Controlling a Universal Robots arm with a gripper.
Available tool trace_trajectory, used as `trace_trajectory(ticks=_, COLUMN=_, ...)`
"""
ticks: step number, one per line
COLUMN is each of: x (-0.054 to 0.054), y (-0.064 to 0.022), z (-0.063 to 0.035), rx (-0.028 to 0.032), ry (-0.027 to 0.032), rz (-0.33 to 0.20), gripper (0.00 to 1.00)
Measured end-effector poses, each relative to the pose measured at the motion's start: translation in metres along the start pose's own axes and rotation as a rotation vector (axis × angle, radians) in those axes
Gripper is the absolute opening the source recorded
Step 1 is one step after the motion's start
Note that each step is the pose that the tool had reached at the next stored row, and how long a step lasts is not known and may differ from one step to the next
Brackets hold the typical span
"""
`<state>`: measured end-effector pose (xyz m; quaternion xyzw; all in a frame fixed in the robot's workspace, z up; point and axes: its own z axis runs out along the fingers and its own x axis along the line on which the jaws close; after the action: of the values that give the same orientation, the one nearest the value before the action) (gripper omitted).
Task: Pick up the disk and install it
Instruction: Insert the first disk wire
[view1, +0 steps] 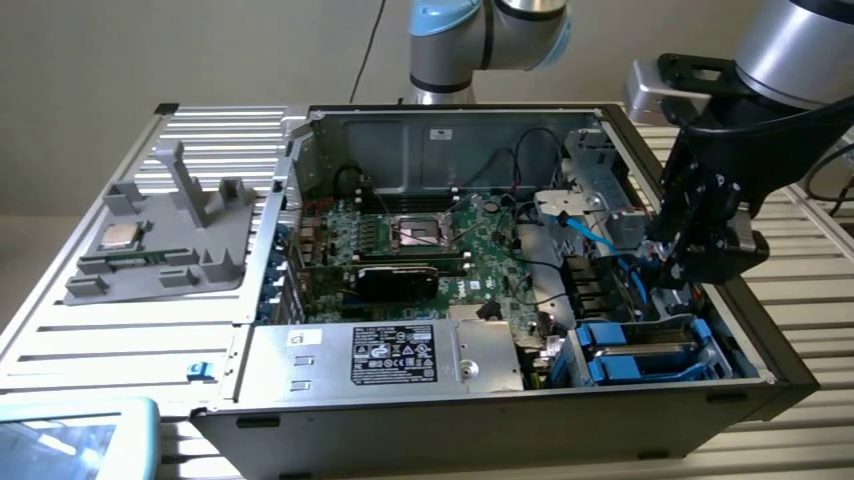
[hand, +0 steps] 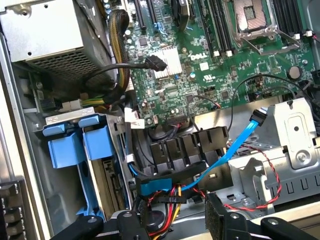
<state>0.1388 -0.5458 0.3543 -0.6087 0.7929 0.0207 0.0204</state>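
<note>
Claw (view1: 681, 268): spread open, holding nothing
Disk (view1: 643, 345): low in the case (view1: 400, 440); just below the claw in the exterior view; long axis unclear

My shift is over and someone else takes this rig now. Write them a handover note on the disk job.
Gripper: open and holding nothing. It hangs low inside the computer case on the exterior view's right, over the cables.
Disk: in its blue frame, sitting in the drive bay at the case's corner, apart from the gripper.
Done: the disk is in the bay and out of the gripper.
Left: these views cannot show whether it is fully seated, so treat that as unconfirmed.
</note>
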Motion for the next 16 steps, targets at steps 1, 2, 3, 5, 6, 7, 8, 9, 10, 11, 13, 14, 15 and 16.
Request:
trace_trajectory(ticks=1, x=0.0000, y=0.0002, z=0.0000, rx=0.0000, ry=-0.0001, rz=0.001, gripper=0.58)
trace_trajectory(ticks=2, x=0.0000, y=0.0002, z=0.0000, rx=0.0001, ry=0.0000, rz=0.001, gripper=0.58)
trace_trajectory(ticks=3, x=0.0001, y=0.0002, z=0.0000, rx=0.0001, ry=0.0000, rz=0.002, gripper=0.49)
trace_trajectory(ticks=5, x=0.0001, y=0.0003, z=0.0000, rx=0.0002, ry=-0.0001, rz=0.003, gripper=0.42)
trace_trajectory(ticks=6, x=0.0001, y=0.0003, z=0.0000, rx=0.0002, ry=0.0000, rz=0.003, gripper=0.36)
trace_trajectory(ticks=7, x=0.0001, y=0.0003, z=0.0000, rx=0.0002, ry=0.0000, rz=0.004, gripper=0.36)
trace_trajectory(ticks=8, x=0.0001, y=0.0003, z=0.0000, rx=0.0002, ry=0.0000, rz=0.004, gripper=0.31)
trace_trajectory(ticks=9, x=0.0001, y=0.0003, z=0.0000, rx=0.0003, ry=-0.0001, rz=0.004, gripper=0.31)
trace_trajectory(ticks=10, x=0.0001, y=0.0003, z=0.0000, rx=0.0003, ry=0.0000, rz=0.005, gripper=0.24)
trace_trajectory(ticks=11, x=0.0001, y=0.0003, z=0.0000, rx=0.0003, ry=-0.0001, rz=0.005, gripper=0.24)
trace_trajectory(ticks=13, x=0.0001, y=0.0005, z=0.0000, rx=0.0004, ry=-0.0001, rz=0.005, gripper=0.24)
trace_trajectory(ticks=14, x=0.0003, y=0.0009, z=0.0000, rx=0.0004, ry=0.0000, rz=0.006, gripper=0.24)
trace_trajectory(ticks=15, x=0.0005, y=0.0014, z=-0.0004, rx=0.0004, ry=0.0000, rz=0.006, gripper=0.24)
trace_trajectory(ticks=16, x=0.0007, y=0.0022, z=-0.0013, rx=0.0004, ry=0.0001, rz=0.006, gripper=0.24)
